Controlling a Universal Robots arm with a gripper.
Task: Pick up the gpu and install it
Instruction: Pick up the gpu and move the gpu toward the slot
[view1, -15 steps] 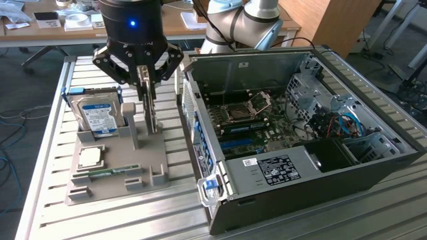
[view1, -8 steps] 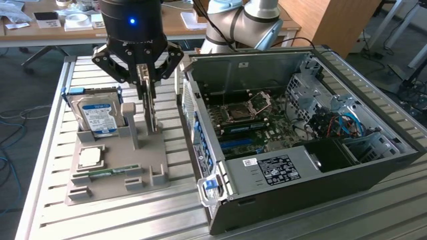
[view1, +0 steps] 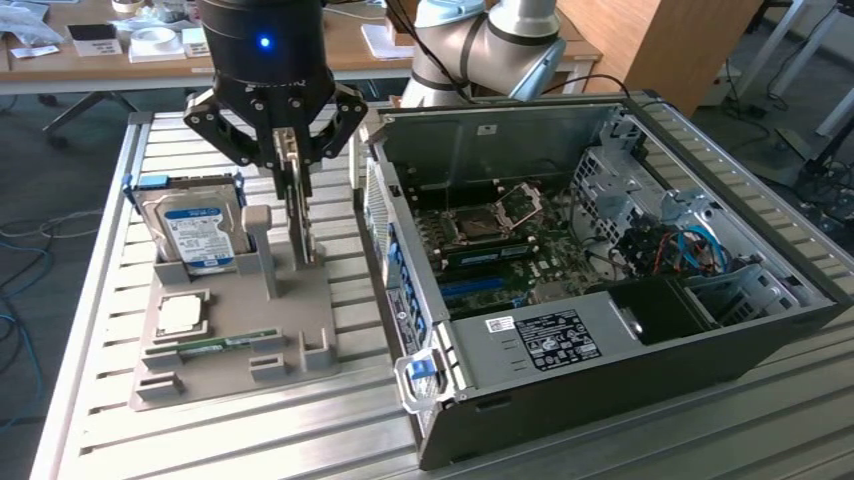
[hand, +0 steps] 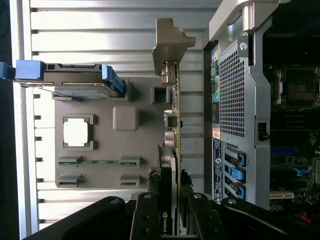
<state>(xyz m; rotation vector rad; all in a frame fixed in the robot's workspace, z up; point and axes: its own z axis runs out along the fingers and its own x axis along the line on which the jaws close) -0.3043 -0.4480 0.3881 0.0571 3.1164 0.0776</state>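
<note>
The pick-up step is in hand. The pincer (view1: 296, 192) hangs over the grey holder (view1: 304, 320) on the bench (view1: 240, 440), its fingers clamped on either side of the gpu (hand: 174, 107). The card stands on edge at the side of the holder nearest the computer case (view1: 601, 420), with its pale bracket (hand: 170, 42) at the end away from the fingers. I cannot tell whether its lower edge has left the slot.

To my eye, getting it installed calls for a straight lift clear of the holder's posts. The card must then pass over the case's perforated rear wall (view1: 387, 240), which stands just beside it. Last, its edge has to line up with the blue slots (view1: 474, 290) on the motherboard (view1: 534, 255).

A hard drive (view1: 198, 232) stands upright in the holder on the far side of the card from the case. A processor chip (view1: 180, 315) lies flat and a RAM stick (view1: 214, 347) stands on edge nearby, well out of the way. The case wall is the real obstacle.
</note>
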